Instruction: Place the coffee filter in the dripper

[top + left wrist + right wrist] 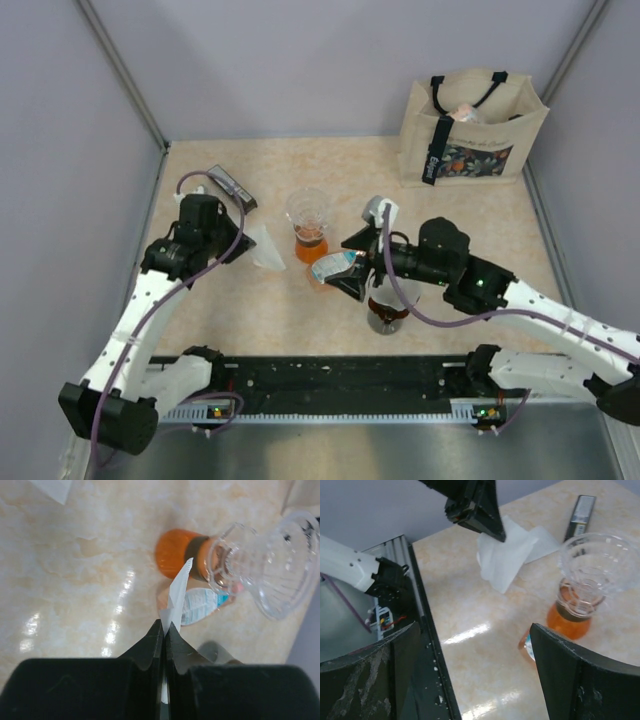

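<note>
My left gripper (250,241) (164,625) is shut on the coffee filter (267,246), a thin white paper seen edge-on in the left wrist view (178,592). It holds the filter just left of the clear dripper. In the right wrist view the filter (506,557) hangs from the left fingers (477,507). A glass coffee maker with a brown collar (387,314) stands near the front edge, partly hidden under my right arm. My right gripper (345,270) (475,670) is open and empty, just left of the coffee maker.
The clear dripper sits on an orange vessel (311,246) (570,621). A labelled packet (328,268) (200,605) lies beside it. A black flat packet (232,186) (582,510) lies back left. A tote bag (470,135) stands back right.
</note>
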Tool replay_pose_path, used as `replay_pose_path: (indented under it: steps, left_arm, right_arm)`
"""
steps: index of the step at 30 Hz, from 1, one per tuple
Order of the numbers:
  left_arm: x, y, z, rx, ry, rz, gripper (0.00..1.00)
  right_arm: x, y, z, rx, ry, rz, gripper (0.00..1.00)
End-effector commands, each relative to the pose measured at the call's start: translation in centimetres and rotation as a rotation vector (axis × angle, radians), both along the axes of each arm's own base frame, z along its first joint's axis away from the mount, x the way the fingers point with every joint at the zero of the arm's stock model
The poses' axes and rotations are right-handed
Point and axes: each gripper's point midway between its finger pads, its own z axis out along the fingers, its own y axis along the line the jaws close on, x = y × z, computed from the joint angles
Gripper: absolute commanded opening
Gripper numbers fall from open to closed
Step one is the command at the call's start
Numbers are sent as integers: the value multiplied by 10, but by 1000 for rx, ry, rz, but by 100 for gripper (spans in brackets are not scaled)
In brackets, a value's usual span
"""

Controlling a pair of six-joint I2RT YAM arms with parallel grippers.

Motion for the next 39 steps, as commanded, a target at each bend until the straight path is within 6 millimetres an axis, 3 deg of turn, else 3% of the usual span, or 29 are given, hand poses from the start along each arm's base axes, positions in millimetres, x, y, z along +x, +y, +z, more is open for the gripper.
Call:
replay_pose_path:
  steps: [1,4,6,11,16,28,39]
  left_arm:
    - [-24,-29,29,-128,-67,-139,8]
    - [-32,-26,42,-152,-107,-99,10]
    - [-35,-22,47,-159,-97,-63,11]
    - [-44,-16,41,-137,10,-18,8]
    - [-48,-10,38,-132,35,33,7]
    - [-49,-12,37,-135,45,26,7]
    - [-51,-16,42,-146,34,-12,7]
  right_arm:
    - [-32,44,33,49,-138,186,91]
    - [-36,78,32,47,-173,159,89]
    - [-28,94,27,46,-155,133,86]
    - [8,120,16,6,-148,-8,83]
    - [10,144,-7,-66,-148,7,81]
    - [24,164,-33,-148,-173,-25,75]
    - [43,160,-45,-208,-181,-124,65]
